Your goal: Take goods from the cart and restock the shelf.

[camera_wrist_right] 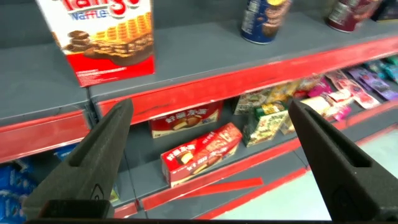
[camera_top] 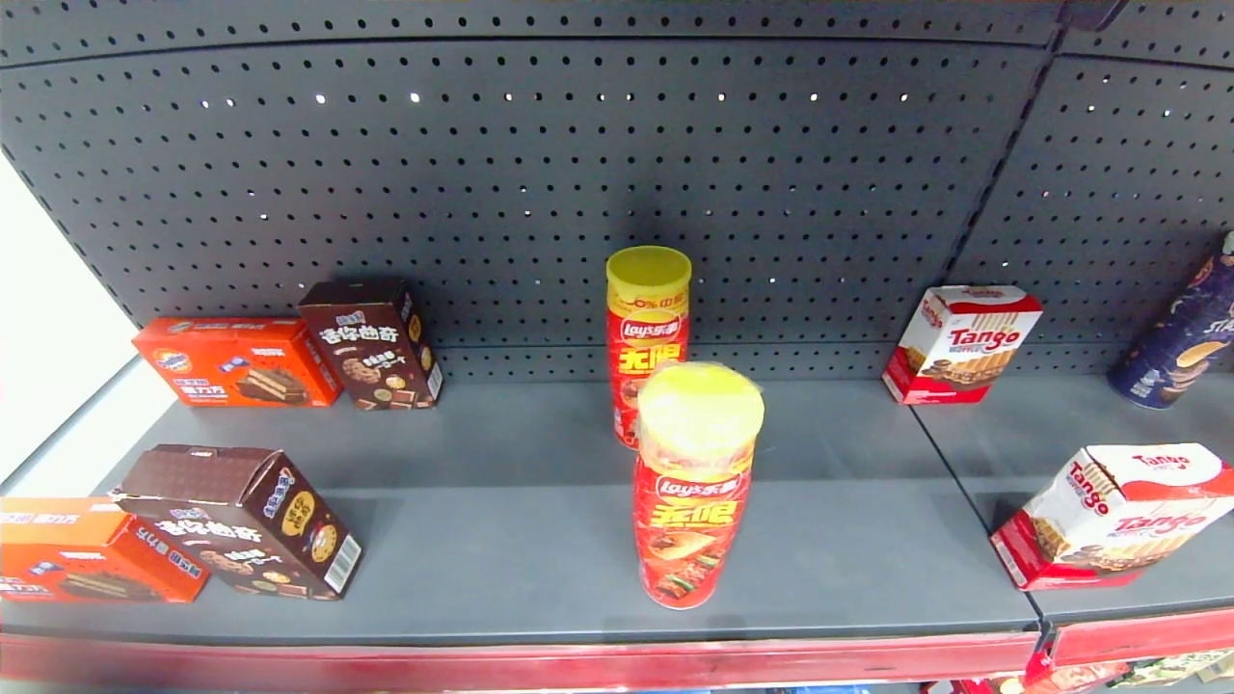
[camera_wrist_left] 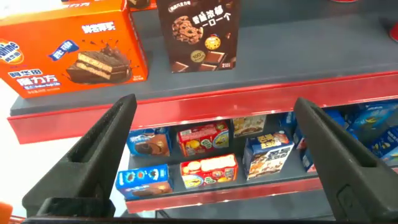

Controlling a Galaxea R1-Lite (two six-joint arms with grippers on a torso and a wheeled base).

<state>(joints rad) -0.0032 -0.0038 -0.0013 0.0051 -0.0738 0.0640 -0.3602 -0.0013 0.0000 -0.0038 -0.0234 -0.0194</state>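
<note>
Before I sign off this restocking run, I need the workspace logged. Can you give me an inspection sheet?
Surface: grey shelf with red front edge, partly stocked.
Job's things: front chip can and rear chip can upright mid-shelf; orange boxes and brown cookie boxes at left; wafer boxes and dark blue can at right.
Clutter: nothing seen.
Grippers: left gripper and right gripper open, empty, low before the shelf front.
Cables: nothing seen.
Surroundings: pegboard behind; stocked lower shelves below.
</note>
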